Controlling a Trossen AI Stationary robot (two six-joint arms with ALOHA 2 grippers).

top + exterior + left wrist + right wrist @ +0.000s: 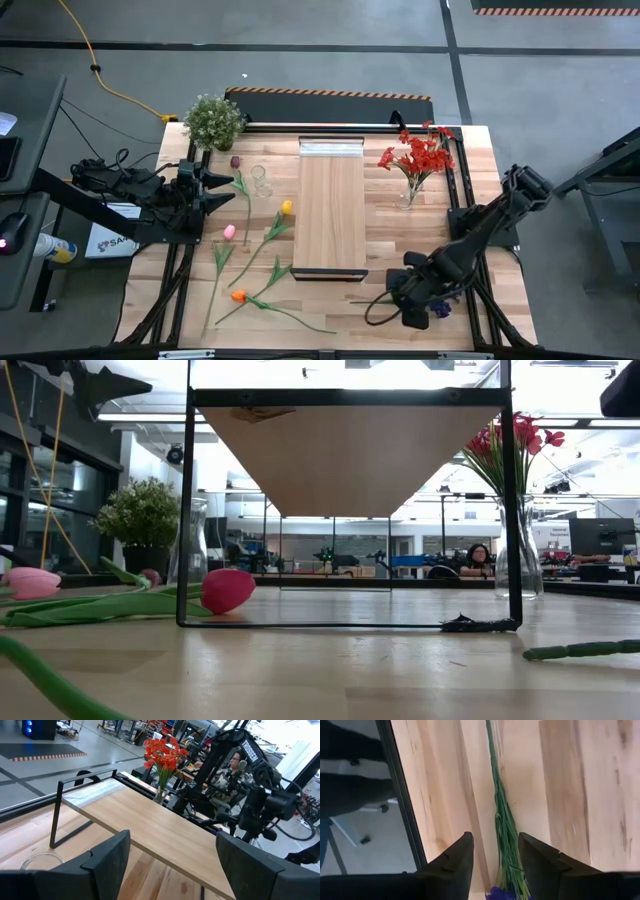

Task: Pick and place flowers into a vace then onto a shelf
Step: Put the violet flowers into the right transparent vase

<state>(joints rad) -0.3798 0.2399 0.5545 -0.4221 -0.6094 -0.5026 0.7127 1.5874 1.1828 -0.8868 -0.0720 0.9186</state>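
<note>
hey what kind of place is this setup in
Probably a robotics lab or industrial workshop: grey concrete floor with a hazard-striped strip, a yellow cable trailing across it, and a person seated among desks and monitors behind the plank table.

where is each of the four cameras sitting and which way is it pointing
High view: above the table, looking straight down; shows both arms, the left gripper and right gripper.
Low view: at tabletop height, looking level under the shelf into the room; the left gripper shows at the top left.
Left wrist view: on the left arm, looking across the shelf; own open fingers at the bottom, right arm beyond.
Right wrist view: looking down at a green stem between its parted fingers.
Shared: the red flowers appear in high, low and left wrist views.
</note>
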